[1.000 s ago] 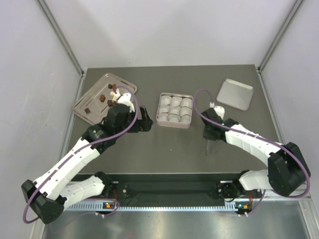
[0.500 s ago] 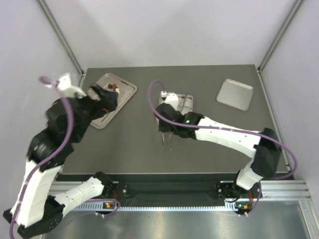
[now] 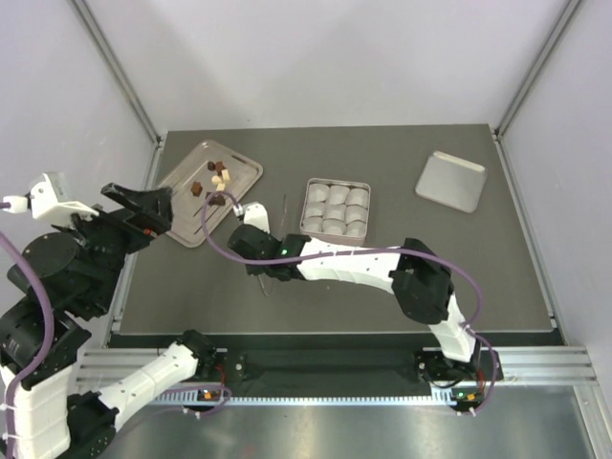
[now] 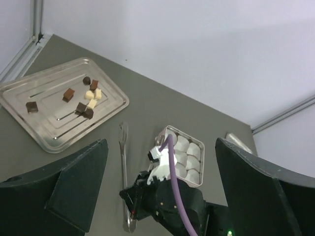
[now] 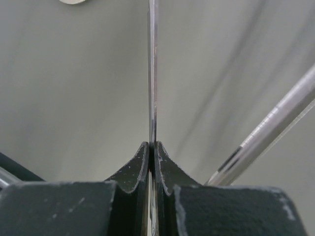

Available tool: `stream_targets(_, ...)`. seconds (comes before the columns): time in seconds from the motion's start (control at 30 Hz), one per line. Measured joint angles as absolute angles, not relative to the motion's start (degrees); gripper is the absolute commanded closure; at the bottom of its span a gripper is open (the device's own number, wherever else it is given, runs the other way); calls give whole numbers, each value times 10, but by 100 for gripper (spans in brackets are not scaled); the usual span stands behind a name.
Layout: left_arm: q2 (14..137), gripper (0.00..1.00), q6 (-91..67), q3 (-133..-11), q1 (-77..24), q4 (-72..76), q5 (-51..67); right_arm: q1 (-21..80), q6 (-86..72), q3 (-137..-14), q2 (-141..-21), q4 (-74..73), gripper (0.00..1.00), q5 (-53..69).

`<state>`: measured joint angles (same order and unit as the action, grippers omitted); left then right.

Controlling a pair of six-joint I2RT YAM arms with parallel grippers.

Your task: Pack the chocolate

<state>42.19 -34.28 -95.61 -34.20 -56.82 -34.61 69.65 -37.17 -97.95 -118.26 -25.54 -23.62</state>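
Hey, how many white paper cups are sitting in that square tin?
9. The paper cups fill the square tin in three rows of three. The overhead view shows them all, with none apparently hidden.

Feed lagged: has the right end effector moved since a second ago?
Yes. The right end effector crossed leftward in the top view, from right of the square metal tin of white paper cups to its left.

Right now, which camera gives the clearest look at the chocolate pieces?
The left wrist view: the chocolate lies spread on its tray, colours distinct. The top view shows it only as tiny specks. The right wrist view shows none, just the tweezers.
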Motion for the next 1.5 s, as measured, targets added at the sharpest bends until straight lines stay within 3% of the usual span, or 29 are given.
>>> stream_targets(0.53,421,4,-311,-873,-342,-566,-372,696,-404,-1016,-1268,-261,96,-207)
stream_targets(0.63,422,4,-308,-863,-342,-566,-372,695,-411,-1016,-1272,-262,91,-204)
stream_targets(0.8,423,4,-302,-861,-342,-566,-372,686,-423,-1016,-1272,-267,72,-194)
stream_targets(1.03,427,4,-301,-862,-342,-568,-368,650,-430,-991,-1249,-277,66,-171)
stream_targets(1.1,432,4,-300,-864,-342,-571,-365,641,-421,-966,-1216,-285,57,-164)
stream_targets(1.2,448,3,-298,-870,-342,-573,-353,627,-402,-915,-1130,-286,35,-162)
stream_targets(1.23,453,2,-298,-870,-342,-573,-347,622,-398,-895,-1093,-286,26,-161)
stream_targets(1.27,460,1,-298,-869,-342,-573,-339,616,-396,-874,-1049,-289,4,-161)
stream_targets(1.3,468,1,-298,-868,-342,-572,-331,608,-393,-853,-1004,-286,0,-157)
stream_targets(1.5,514,1,-308,-825,-342,-566,-266,493,-366,-689,-712,-257,0,-159)
